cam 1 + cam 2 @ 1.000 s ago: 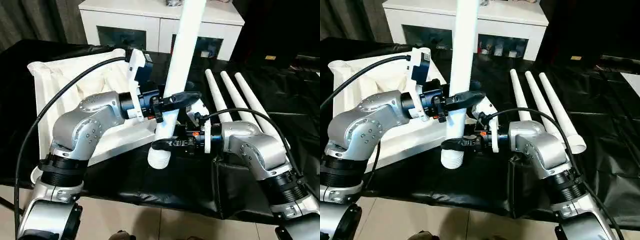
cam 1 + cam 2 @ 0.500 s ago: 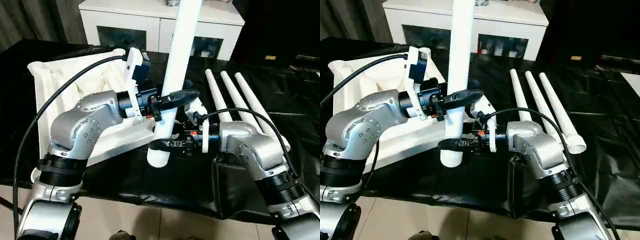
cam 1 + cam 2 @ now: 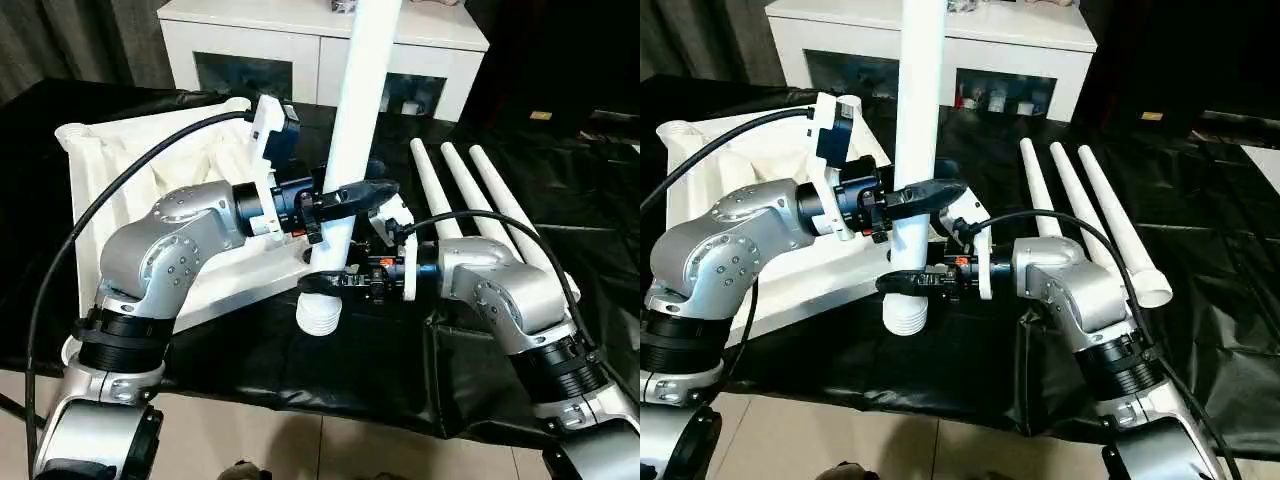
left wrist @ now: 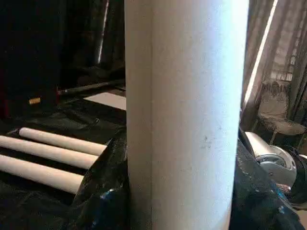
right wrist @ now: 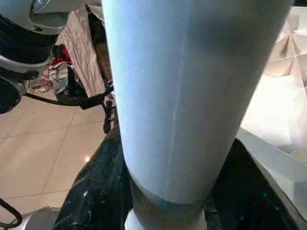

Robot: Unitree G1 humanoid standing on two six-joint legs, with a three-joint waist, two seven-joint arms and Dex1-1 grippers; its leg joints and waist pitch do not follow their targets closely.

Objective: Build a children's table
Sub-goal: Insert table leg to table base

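One white tapered leg (image 3: 357, 110) stands nearly upright over the table's front, its ribbed threaded end (image 3: 320, 315) hanging just above the black cloth. My left gripper (image 3: 345, 195) is shut on the leg at mid height, coming in from the left. My right gripper (image 3: 326, 284) is shut on the same leg just above the threaded end, coming in from the right. The white table top (image 3: 110, 170) lies ribbed side up at the left, behind my left arm. In both wrist views the leg (image 4: 187, 110) (image 5: 187, 96) stands close between the fingers.
Three more white legs (image 3: 470, 195) lie side by side on the black cloth (image 3: 580, 200) at the right. A white cabinet with glass doors (image 3: 290, 45) stands behind the table. Tiled floor (image 3: 300, 450) shows below the front edge.
The leg has tipped slightly more upright and shifted a little left. Both grippers moved with it, and the right one now sits a bit higher above the threaded end.
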